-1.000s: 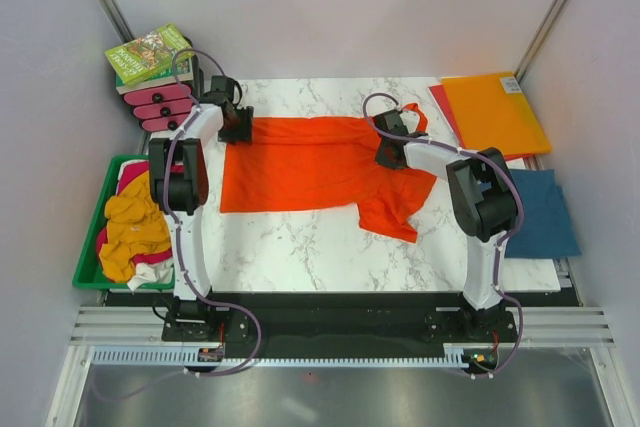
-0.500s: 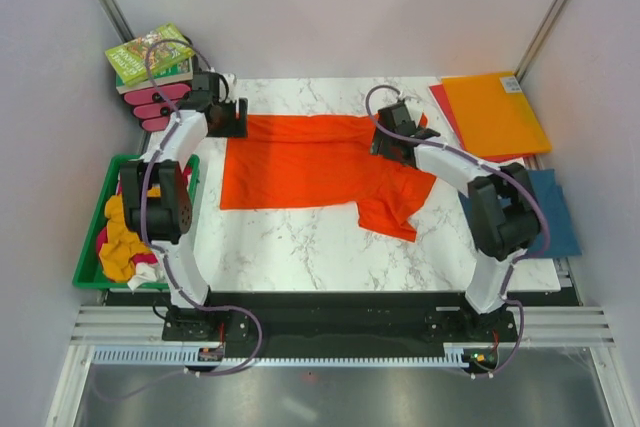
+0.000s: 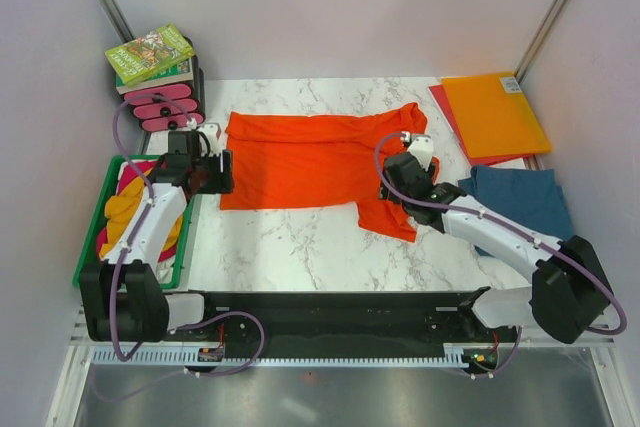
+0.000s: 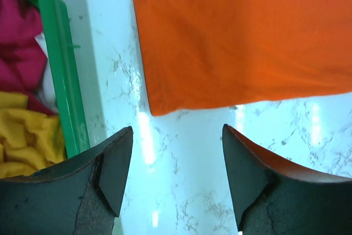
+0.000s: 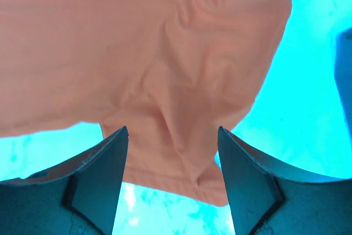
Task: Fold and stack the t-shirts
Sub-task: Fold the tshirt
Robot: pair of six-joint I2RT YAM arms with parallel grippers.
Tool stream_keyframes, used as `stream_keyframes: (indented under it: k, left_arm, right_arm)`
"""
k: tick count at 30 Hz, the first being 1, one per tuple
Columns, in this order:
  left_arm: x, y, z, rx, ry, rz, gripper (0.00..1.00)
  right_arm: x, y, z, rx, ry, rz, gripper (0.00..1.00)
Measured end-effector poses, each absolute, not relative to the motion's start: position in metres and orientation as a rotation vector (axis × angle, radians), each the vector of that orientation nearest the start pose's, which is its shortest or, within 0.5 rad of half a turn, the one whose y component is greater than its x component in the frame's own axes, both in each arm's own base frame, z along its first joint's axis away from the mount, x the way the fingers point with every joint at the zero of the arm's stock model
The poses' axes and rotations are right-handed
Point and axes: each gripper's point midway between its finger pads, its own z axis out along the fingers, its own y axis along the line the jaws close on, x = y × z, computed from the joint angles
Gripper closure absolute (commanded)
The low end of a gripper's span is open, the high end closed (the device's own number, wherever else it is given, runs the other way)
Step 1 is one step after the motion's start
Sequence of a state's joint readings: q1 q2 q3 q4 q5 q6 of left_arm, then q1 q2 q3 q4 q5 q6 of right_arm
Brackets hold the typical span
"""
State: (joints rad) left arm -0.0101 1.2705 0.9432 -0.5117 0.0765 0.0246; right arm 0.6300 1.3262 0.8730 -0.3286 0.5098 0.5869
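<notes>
The bright orange t-shirt (image 3: 300, 157) lies spread on the marble table, its right sleeve (image 3: 392, 215) rumpled toward the near side. My left gripper (image 3: 222, 172) hovers open over bare marble just off the shirt's near left corner (image 4: 159, 105), holding nothing (image 4: 177, 136). My right gripper (image 3: 392, 187) hangs open above the rumpled sleeve (image 5: 181, 108), with the cloth below its fingers and not pinched (image 5: 172, 136). A teal-blue t-shirt (image 3: 520, 202) lies at the right edge. Yellow (image 3: 125, 222) and magenta tees (image 4: 22, 53) fill the green bin (image 3: 100, 237).
Stiff orange (image 3: 495, 112) and red folders (image 3: 445, 107) lie at the back right. A stack of books (image 3: 150, 55) sits on pink blocks (image 3: 165, 107) at the back left. The green bin's rim (image 4: 60, 81) is close beside my left gripper.
Both arms have drawn back from the shirt's far corners toward the near side. The right gripper has opened and let go of the shirt, and the left has widened.
</notes>
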Motion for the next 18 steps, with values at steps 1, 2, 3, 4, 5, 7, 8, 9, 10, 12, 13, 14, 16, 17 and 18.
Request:
stream_keyframes:
  k: [1,2,3,4,5,7,8,9,10,12,13,14,16,17,18]
  left_arm:
    - [0.321,-0.015,0.124,0.074,2.429,-0.086,0.28]
    - [0.315,-0.015,0.12,0.072,2.435,-0.087,0.28]
    - [0.31,-0.015,0.121,0.071,2.427,-0.086,0.28]
    - [0.307,-0.015,0.124,0.071,2.412,-0.086,0.28]
    - [0.305,-0.014,0.129,0.071,2.379,-0.083,0.27]
    - [0.304,-0.011,0.133,0.061,2.348,-0.077,0.27]
    - [0.306,-0.009,0.133,0.054,2.342,-0.074,0.27]
    - [0.307,-0.006,0.13,0.042,2.342,-0.069,0.24]
    - [0.309,-0.004,0.125,0.031,2.35,-0.066,0.2]
    - [0.311,0.001,0.11,0.003,2.375,-0.068,0.14]
    - [0.312,0.002,0.104,-0.009,2.384,-0.069,0.11]
    - [0.313,0.004,0.095,-0.024,2.396,-0.072,0.06]
    - [0.315,0.007,0.081,-0.056,2.397,-0.087,0.05]
    - [0.317,0.01,0.077,-0.08,2.378,-0.093,0.04]
    - [0.32,0.015,0.075,-0.103,2.344,-0.089,0.01]
  right_arm:
    - [0.312,0.151,0.12,0.182,2.23,0.046,0.27]
    - [0.306,0.152,0.118,0.17,2.232,0.043,0.28]
    - [0.3,0.154,0.117,0.154,2.232,0.042,0.28]
    - [0.295,0.156,0.118,0.141,2.23,0.042,0.28]
    - [0.29,0.158,0.119,0.125,2.224,0.042,0.28]
    - [0.283,0.163,0.12,0.101,2.214,0.045,0.28]
    - [0.279,0.164,0.119,0.091,2.212,0.043,0.28]
    - [0.276,0.165,0.118,0.084,2.211,0.039,0.28]
    - [0.274,0.165,0.117,0.081,2.212,0.034,0.28]
    - [0.271,0.164,0.114,0.078,2.212,0.02,0.28]
    - [0.269,0.164,0.113,0.076,2.211,0.017,0.28]
    - [0.268,0.163,0.112,0.077,2.209,0.011,0.28]
    - [0.266,0.162,0.111,0.074,2.206,0.001,0.28]
    - [0.264,0.162,0.11,0.073,2.204,-0.002,0.28]
    - [0.263,0.161,0.111,0.072,2.201,-0.007,0.28]
